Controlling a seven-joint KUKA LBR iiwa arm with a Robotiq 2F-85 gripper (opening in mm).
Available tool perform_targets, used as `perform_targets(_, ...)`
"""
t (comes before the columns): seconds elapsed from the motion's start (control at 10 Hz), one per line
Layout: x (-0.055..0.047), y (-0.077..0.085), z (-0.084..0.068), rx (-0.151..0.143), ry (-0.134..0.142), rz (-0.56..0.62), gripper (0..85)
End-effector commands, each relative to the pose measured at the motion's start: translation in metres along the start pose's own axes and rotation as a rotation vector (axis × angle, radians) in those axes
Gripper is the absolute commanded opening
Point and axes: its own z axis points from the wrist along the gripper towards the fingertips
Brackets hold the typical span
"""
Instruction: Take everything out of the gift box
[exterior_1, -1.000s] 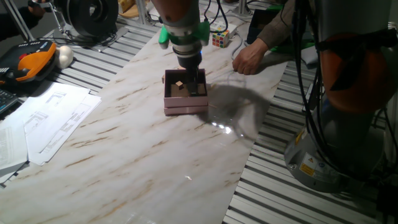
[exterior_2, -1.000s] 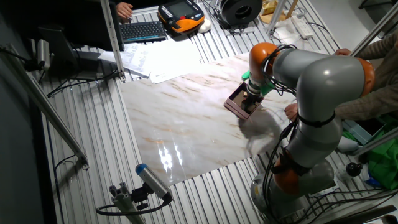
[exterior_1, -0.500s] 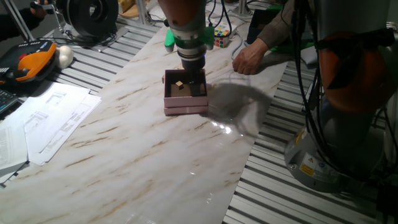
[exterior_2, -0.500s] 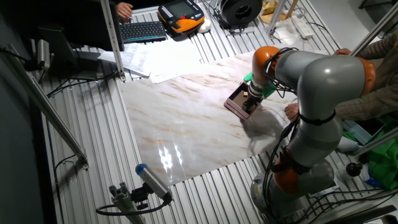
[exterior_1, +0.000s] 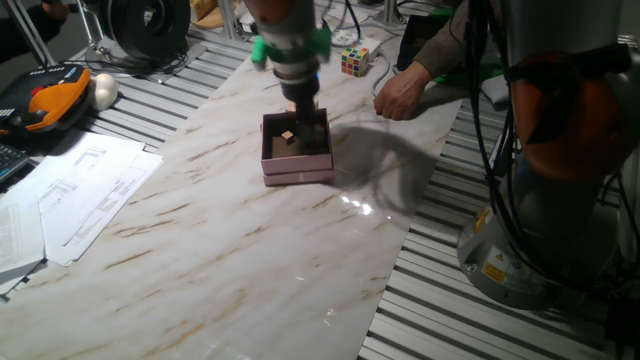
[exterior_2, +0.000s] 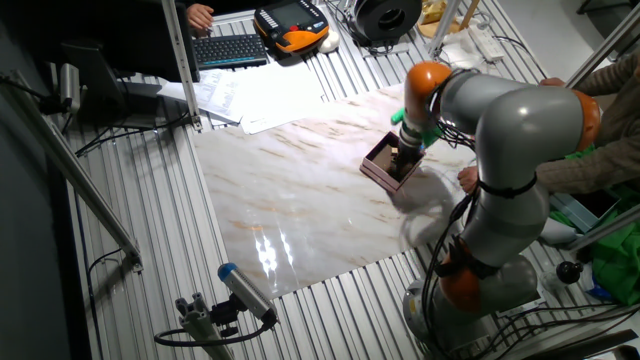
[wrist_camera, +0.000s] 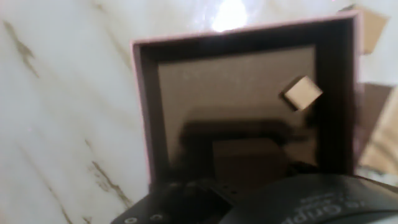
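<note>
The pale pink gift box (exterior_1: 297, 160) sits on the marble table, and it also shows in the other fixed view (exterior_2: 390, 165). In the hand view its pink rim (wrist_camera: 142, 112) frames a dark brown floor. A small tan wooden block (wrist_camera: 303, 93) lies loose on that floor and also shows in one fixed view (exterior_1: 287, 137). My gripper (exterior_1: 306, 112) hangs over the box's far side, with its fingers down inside the walls. In the hand view my gripper (wrist_camera: 249, 171) appears shut on a larger tan block (wrist_camera: 249, 152). The fingertips themselves are hidden in shadow.
A person's hand (exterior_1: 400, 95) rests on the table right of the box. A multicoloured puzzle cube (exterior_1: 353, 62) stands behind it. Papers (exterior_1: 85, 190) lie at the left edge, next to an orange pendant (exterior_1: 50, 100). Tan patches (wrist_camera: 370, 28) show on the marble beyond the box's right wall.
My gripper has come down a little and shifted slightly towards the far side. The box and the small loose block have stayed put.
</note>
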Motion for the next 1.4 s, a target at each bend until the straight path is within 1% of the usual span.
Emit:
perform_targets(0.0, -0.003, -0.006, -0.034, -0.001, 0.014, 0.000, 0.0)
perform_targets(0.1, -0.007, -0.017, -0.054, 0.001, 0.025, 0.001, 0.0)
perform_targets(0.2, -0.011, -0.033, -0.073, 0.005, 0.027, 0.002, 0.0)
perform_targets(0.3, -0.013, -0.044, -0.084, 0.001, 0.025, 0.004, 0.0)
perform_targets(0.4, -0.014, -0.049, -0.090, -0.002, 0.017, 0.013, 0.0)
perform_targets(0.5, -0.012, -0.051, -0.092, -0.003, 0.004, 0.021, 0.0)
perform_targets(0.6, -0.010, -0.055, -0.093, -0.011, -0.001, 0.021, 0.0)
perform_targets(0.7, -0.010, -0.057, -0.094, -0.002, -0.020, 0.018, 0.0)
perform_targets(0.8, -0.013, -0.064, -0.092, 0.004, -0.040, 0.015, 0.0)
perform_targets(0.9, -0.019, -0.075, -0.086, -0.022, -0.055, 0.021, 0.0)
perform_targets(1.0, -0.023, -0.084, -0.078, -0.035, -0.066, 0.024, 0.0)
perform_targets(1.1, -0.026, -0.090, -0.070, -0.030, -0.077, 0.025, 0.0)
perform_targets(1.2, -0.028, -0.092, -0.065, -0.032, -0.076, 0.027, 0.0)
perform_targets(1.3, -0.030, -0.093, -0.063, -0.015, -0.073, 0.030, 0.0)
